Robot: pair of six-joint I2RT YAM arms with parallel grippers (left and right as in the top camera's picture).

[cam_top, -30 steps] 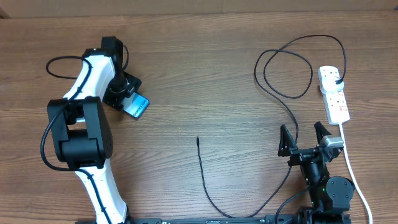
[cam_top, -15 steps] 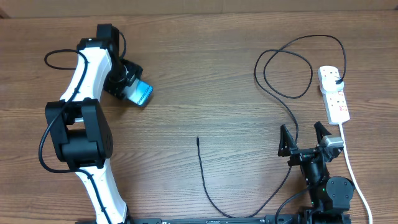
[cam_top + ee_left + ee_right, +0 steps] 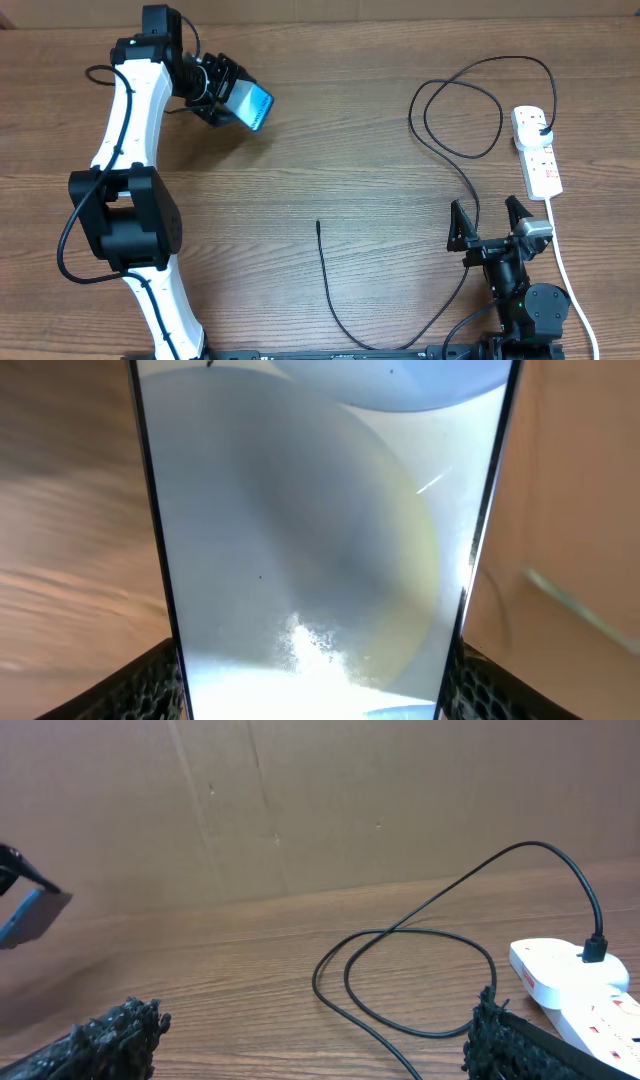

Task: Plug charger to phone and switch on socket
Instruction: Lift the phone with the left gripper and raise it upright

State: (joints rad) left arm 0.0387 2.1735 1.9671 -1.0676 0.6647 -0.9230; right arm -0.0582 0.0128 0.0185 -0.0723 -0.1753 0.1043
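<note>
Two tools are in view over a wooden surface [image 3: 350,150]. At far left, the left tool [image 3: 232,92] pinches the phone [image 3: 252,104] by its long edges and holds it tilted, clear of the wood. In the wrist view its fingers [image 3: 150,685] flank the lit glass. The charger [image 3: 330,290] lies mid-surface with its small tip free. Further right, the right tool [image 3: 490,225] stands spread wide, holding nothing. At the right edge lies the socket [image 3: 538,152], with the charger's plug in it.

Wooden table [image 3: 350,130], brown cardboard wall [image 3: 400,790]
</note>
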